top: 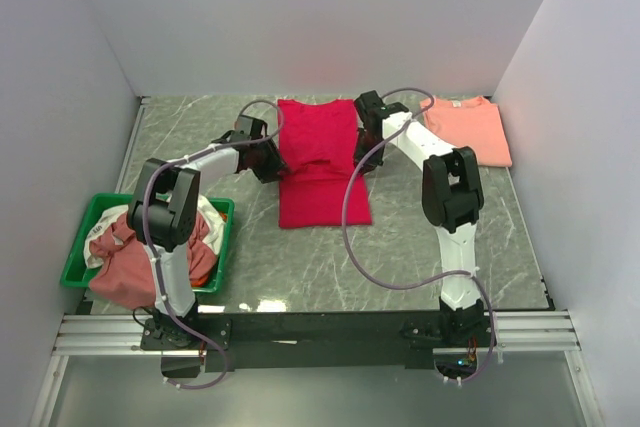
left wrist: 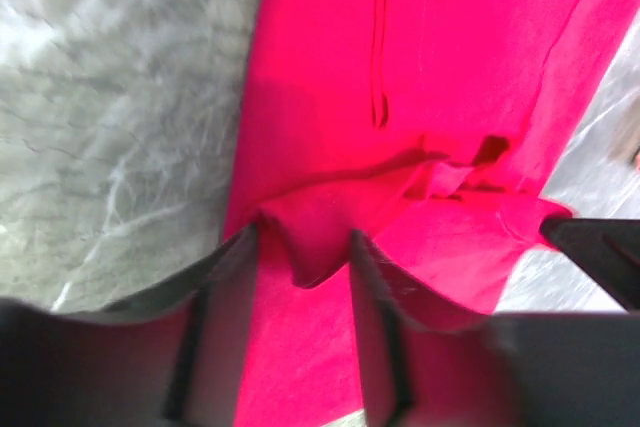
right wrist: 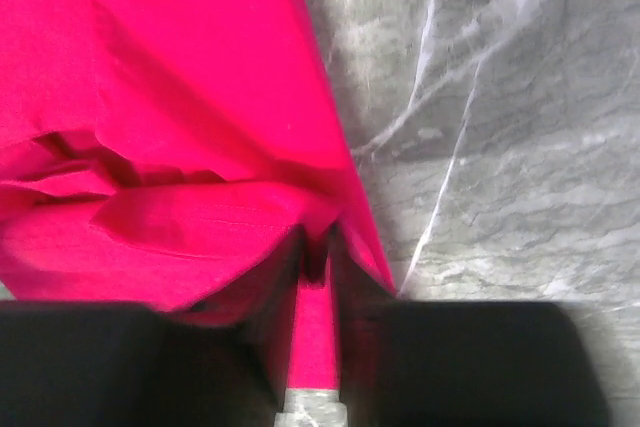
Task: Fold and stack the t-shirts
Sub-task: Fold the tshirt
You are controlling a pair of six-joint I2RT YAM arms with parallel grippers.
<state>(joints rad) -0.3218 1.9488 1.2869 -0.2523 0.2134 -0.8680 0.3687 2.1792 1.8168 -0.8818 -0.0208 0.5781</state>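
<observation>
A crimson-red t-shirt (top: 320, 182) lies flat in the middle of the table, with a crease across its middle. My left gripper (top: 268, 163) is at its left edge. In the left wrist view the jaws (left wrist: 300, 239) stand open, and a loose fold of red cloth (left wrist: 305, 247) hangs between them without being pinched. My right gripper (top: 364, 151) is at the shirt's right edge. In the right wrist view its jaws (right wrist: 318, 239) are nearly together, with the edge of the red t-shirt (right wrist: 150, 67) between them. A salmon-pink t-shirt (top: 468, 129) lies folded at the back right.
A green tray (top: 78, 252) at the near left holds a heap of t-shirts (top: 120, 262) in dusty rose, white and orange, partly behind the left arm. White walls close off the back and both sides. Grey marbled tabletop (top: 420, 247) shows in front of the red shirt.
</observation>
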